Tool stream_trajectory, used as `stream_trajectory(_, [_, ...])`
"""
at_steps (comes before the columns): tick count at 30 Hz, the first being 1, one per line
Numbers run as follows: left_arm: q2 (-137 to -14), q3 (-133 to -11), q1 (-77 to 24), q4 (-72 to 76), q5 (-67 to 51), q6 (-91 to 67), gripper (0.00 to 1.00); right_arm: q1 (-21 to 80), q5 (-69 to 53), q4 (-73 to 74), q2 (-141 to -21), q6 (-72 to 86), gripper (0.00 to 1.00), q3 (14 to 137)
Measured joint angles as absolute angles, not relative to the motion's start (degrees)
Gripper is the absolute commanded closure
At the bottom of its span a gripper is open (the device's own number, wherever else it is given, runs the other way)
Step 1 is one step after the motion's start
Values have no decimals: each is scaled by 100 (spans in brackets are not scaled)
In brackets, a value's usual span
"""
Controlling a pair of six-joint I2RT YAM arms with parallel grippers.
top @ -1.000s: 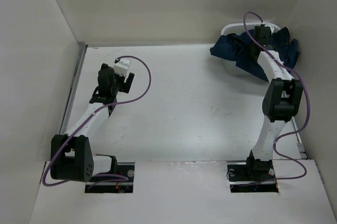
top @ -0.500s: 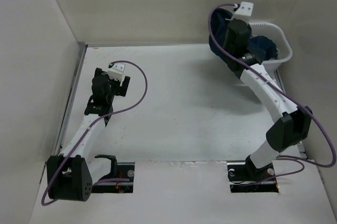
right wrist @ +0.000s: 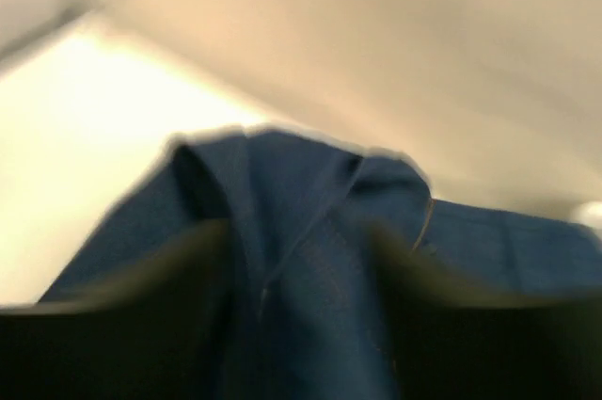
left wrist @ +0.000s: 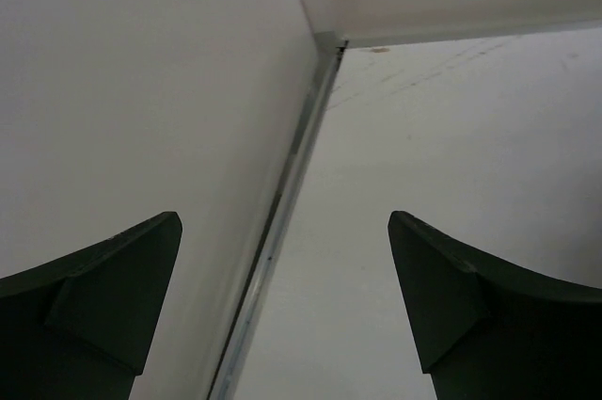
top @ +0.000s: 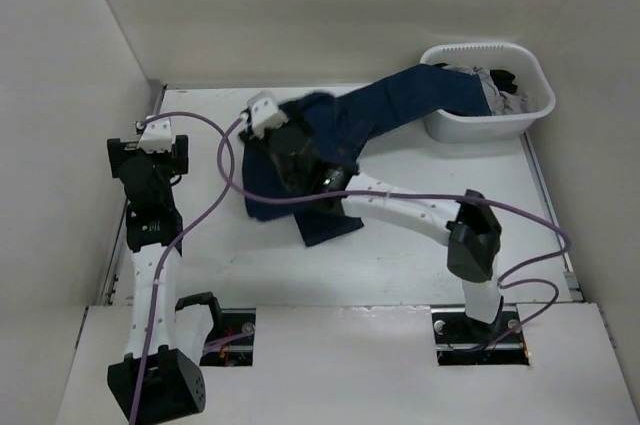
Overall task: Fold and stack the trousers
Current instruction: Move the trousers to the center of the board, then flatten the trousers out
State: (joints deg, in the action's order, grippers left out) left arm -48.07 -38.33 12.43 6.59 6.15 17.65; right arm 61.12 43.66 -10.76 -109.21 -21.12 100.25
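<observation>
The dark navy trousers stretch from the white basket at the back right down across the table to a bunched heap left of the middle. My right gripper hovers over that heap. In the blurred right wrist view its fingers stand apart, and folds of the trousers lie between and under the right gripper. My left gripper is at the table's left side near the wall. The left gripper is open with nothing between its fingers.
Grey and black garments lie in the basket. White walls close in the table on the left, back and right. A metal strip runs along the foot of the left wall.
The right arm swung from the basket to the left of the middle, pulling the trousers out across the table, and its jaws parted. The left arm drew back toward the left wall.
</observation>
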Motion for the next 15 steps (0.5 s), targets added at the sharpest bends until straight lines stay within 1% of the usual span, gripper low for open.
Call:
stream_trajectory(1, [-4807,-3872,1282,661,731,1806,4,6259,4171,-827,-11120,-1839,0,9968])
stream_trajectory(5, [-4803,-3972,1354,642,1028,1922,3,6724,2888,91,-11240,-711,0,9417])
stream_trajectory(7, [-4799,-4007,1378,543,1068,1938,5,6770,2287,202,-10967,-102,0,8934])
stream_trajectory(9, [-4818,-4077,1382,248,963,1962,7,6637,1920,242,-10350,600,0,8189])
stream_trajectory(10, [-4821,-4106,1374,47,849,1973,8,6420,1776,276,-9793,1129,1,7642])
stream_trajectory(11, [-4829,-4139,1352,-167,718,1979,9,6252,1758,336,-9480,1400,3,7395])
stream_trajectory(12, [-4851,-4174,1306,-419,543,1979,10,5961,1737,320,-9094,1772,10,7100])
stream_trajectory(14, [-4939,-4239,1133,-897,207,1990,12,5203,1743,257,-8239,2670,21,6440])
stream_trajectory(15, [-4998,-4252,991,-1122,56,1994,13,4895,1780,257,-7964,3015,23,6191])
